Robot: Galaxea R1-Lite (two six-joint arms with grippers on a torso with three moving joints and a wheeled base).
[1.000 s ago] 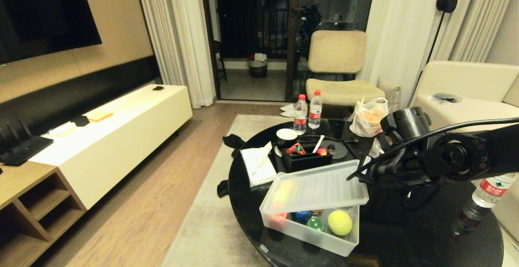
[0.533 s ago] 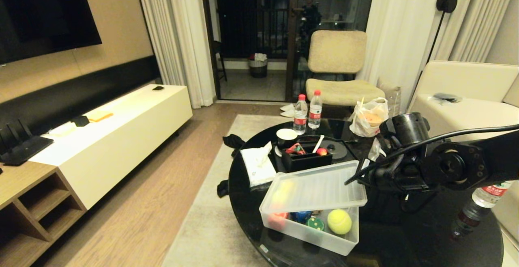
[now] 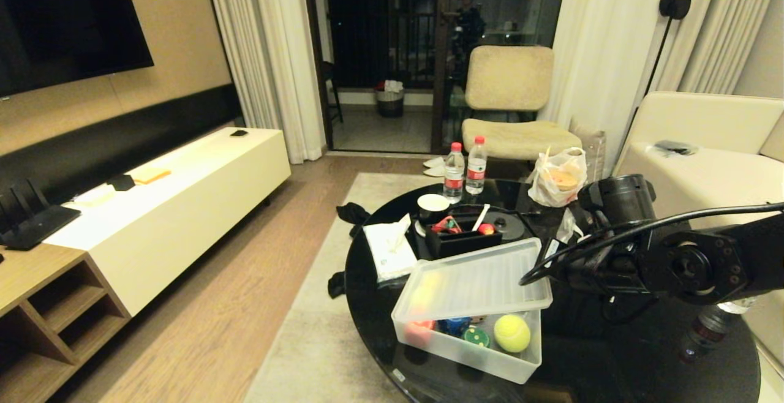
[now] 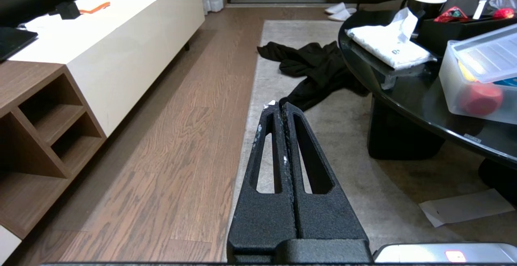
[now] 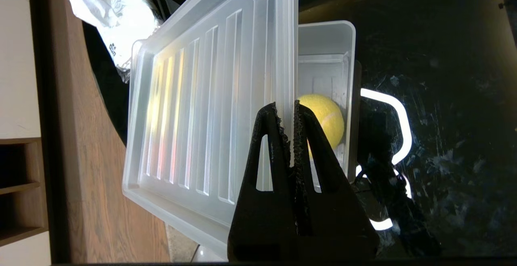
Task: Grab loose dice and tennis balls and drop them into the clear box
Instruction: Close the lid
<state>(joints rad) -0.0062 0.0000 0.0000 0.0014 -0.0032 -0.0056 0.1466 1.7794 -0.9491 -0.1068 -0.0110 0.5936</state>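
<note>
The lid has come lower over the clear box. The right gripper is closed on its edge. The left gripper is closed and empty.

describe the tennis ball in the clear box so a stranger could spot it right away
On the round black table, find the clear box at the near edge, its ribbed lid half covering it. The tennis ball lies in the uncovered corner nearest the right gripper: fuzzy yellow-green, unlike the red, blue and green pieces beside it.
</note>
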